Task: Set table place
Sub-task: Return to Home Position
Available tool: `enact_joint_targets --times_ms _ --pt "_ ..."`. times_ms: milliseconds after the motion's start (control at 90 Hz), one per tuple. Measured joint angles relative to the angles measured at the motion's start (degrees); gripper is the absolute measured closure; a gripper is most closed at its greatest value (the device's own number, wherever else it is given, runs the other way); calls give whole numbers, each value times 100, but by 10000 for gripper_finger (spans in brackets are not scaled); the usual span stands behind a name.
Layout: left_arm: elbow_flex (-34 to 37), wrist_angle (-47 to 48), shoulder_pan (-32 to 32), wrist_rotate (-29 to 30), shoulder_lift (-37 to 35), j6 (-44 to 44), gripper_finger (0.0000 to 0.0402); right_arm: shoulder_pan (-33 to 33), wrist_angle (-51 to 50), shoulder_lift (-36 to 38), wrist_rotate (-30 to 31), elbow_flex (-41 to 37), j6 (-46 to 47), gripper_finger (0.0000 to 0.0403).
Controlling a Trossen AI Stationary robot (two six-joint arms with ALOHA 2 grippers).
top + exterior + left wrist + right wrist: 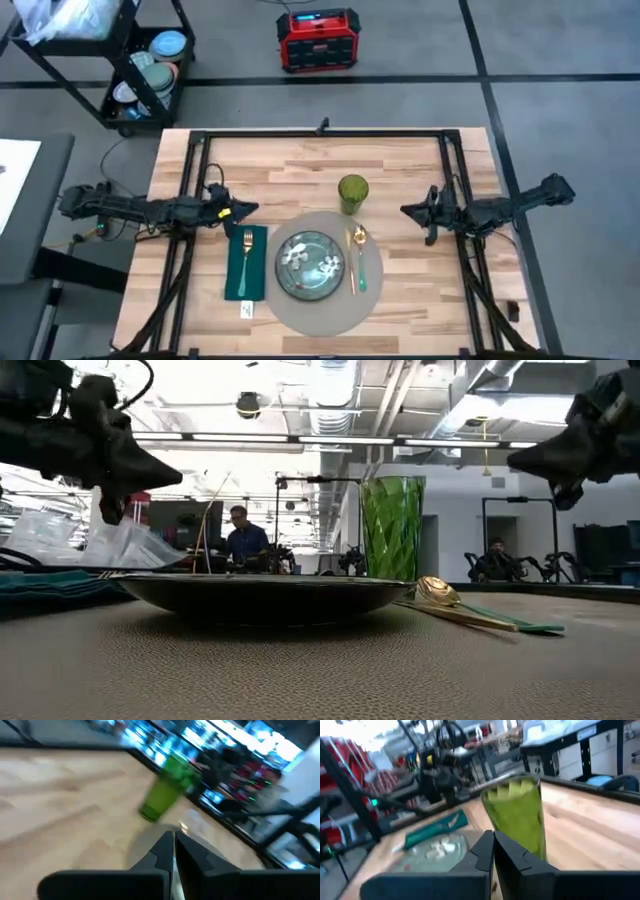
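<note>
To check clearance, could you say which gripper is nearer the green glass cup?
Right. The right gripper is just right of the green glass cup; the left gripper is farther, to its left.

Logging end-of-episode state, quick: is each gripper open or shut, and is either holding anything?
Left gripper: shut, holding nothing.
Right gripper: shut, holding nothing.
</note>
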State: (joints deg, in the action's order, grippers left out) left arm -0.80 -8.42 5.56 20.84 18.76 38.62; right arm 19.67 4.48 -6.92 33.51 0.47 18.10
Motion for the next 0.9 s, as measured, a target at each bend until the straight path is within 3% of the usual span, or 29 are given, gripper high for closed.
enact_joint_targets --times_ms 233,900 --pt "5 480 0 -13 -2 125 401 2 -20 -139 -1 0 -58 403" --pt "11 498 0 -16 74 124 402 -1 -38 -137 -19 -4 -56 403"
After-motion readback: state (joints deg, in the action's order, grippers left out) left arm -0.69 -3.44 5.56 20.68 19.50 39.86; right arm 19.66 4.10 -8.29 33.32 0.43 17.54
